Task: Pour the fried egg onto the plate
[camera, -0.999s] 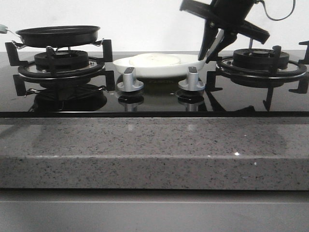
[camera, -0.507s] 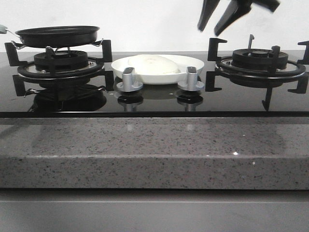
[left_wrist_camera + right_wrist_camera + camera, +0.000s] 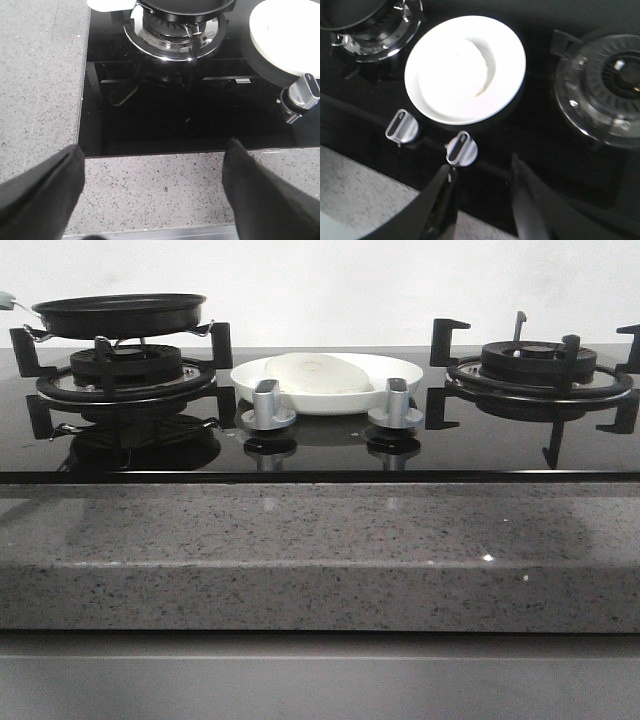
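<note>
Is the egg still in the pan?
No, the egg lies on the plate between the burners, and the pan sits apart on the left burner.

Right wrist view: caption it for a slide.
Fried egg lies on the white plate between two burners; open right gripper above the knobs.

Fried egg point(image 3: 317, 373) on plate point(image 3: 400, 368) – between burners, behind knobs point(image 3: 270, 406) – pan point(image 3: 120, 313) left

One plate point(image 3: 395, 368) is counted at the 12 o'clock side of the counter point(image 3: 320, 540), and one fried egg point(image 3: 318, 372) on it. One black pan point(image 3: 120, 313) is counted at 10 o'clock. Two burners, one point(image 3: 125, 365) at 10 o'clock and one point(image 3: 540, 362) at 2 o'clock, and two silver knobs point(image 3: 267, 405) point(image 3: 396, 403) are counted.
</note>
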Controlling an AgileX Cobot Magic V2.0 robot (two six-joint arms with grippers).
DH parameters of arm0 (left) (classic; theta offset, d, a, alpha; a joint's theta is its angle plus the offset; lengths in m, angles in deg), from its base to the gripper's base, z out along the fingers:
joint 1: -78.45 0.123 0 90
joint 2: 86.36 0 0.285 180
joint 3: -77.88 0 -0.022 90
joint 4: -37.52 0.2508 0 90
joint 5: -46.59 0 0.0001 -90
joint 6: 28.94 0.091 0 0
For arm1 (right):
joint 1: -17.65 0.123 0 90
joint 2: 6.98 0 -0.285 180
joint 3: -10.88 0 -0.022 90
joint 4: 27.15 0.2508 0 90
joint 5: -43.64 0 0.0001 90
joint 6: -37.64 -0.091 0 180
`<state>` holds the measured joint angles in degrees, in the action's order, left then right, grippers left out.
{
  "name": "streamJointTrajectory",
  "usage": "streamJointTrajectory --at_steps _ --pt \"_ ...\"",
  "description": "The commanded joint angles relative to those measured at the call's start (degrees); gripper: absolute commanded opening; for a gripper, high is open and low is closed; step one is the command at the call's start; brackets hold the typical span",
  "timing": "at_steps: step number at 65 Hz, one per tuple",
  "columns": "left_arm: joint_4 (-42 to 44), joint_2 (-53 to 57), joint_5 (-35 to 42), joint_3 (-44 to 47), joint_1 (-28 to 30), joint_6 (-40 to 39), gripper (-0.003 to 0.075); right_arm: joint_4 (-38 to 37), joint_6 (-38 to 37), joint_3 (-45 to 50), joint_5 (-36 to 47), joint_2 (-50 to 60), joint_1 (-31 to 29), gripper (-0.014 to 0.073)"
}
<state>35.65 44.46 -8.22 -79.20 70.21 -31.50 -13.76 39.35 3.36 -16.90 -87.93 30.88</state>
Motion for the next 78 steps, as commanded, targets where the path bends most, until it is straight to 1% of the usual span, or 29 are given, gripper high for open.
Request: streamJointTrajectory --at_steps 1,11,24,35,42,46,50,59,64,66,70,78 --pt "-0.45 0.20 3.87 -1.37 -0.40 -0.71 0.0554 -2.21 0.95 5.01 5.65 7.55 -0.08 0.0297" --pt "-0.45 0.20 3.87 -1.37 -0.40 -0.71 0.0554 -4.89 0.95 16.82 6.24 17.08 -0.08 0.0297" --pt "-0.45 0.20 3.87 -1.37 -0.40 -0.71 0.0554 -6.04 1.00 30.69 8.37 29.18 -0.08 0.0297" --pt "-0.60 0.20 3.87 -1.37 -0.40 -0.71 0.0554 -6.40 1.00 39.40 10.50 38.81 -0.08 0.0297" --pt "-0.60 0.20 3.75 -1.37 -0.40 -0.71 0.0543 -6.68 1.00 42.76 10.78 43.29 -0.08 0.0294" --pt "-0.60 0.20 3.75 -1.37 -0.40 -0.71 0.0494 -6.68 1.00 44.34 10.78 45.24 -0.08 0.0256" --pt "-0.60 0.20 3.75 -1.37 -0.40 -0.71 0.0410 -6.68 1.00 45.35 10.78 46.74 -0.08 0.0190" --pt "-0.60 0.20 3.75 -1.37 -0.40 -0.71 0.0179 -6.68 1.00 46.04 10.55 47.41 -0.08 0.0016" --pt "-0.60 0.20 3.75 -1.37 -0.40 -0.71 0.0064 -6.68 1.00 46.04 10.55 47.41 -0.08 -0.0052" --pt "-0.60 0.20 3.75 -1.37 -0.40 -0.71 0.0031 -6.68 1.00 46.04 10.55 47.41 -0.08 -0.0071" --pt "-0.60 0.20 3.75 -1.37 -0.40 -0.71 -0.0020 -6.68 1.00 46.04 10.55 47.41 -0.08 -0.0067" --pt "-0.60 0.20 3.75 -1.37 -0.40 -0.71 -0.0019 -6.76 0.92 46.04 10.41 47.41 -0.08 -0.0068"
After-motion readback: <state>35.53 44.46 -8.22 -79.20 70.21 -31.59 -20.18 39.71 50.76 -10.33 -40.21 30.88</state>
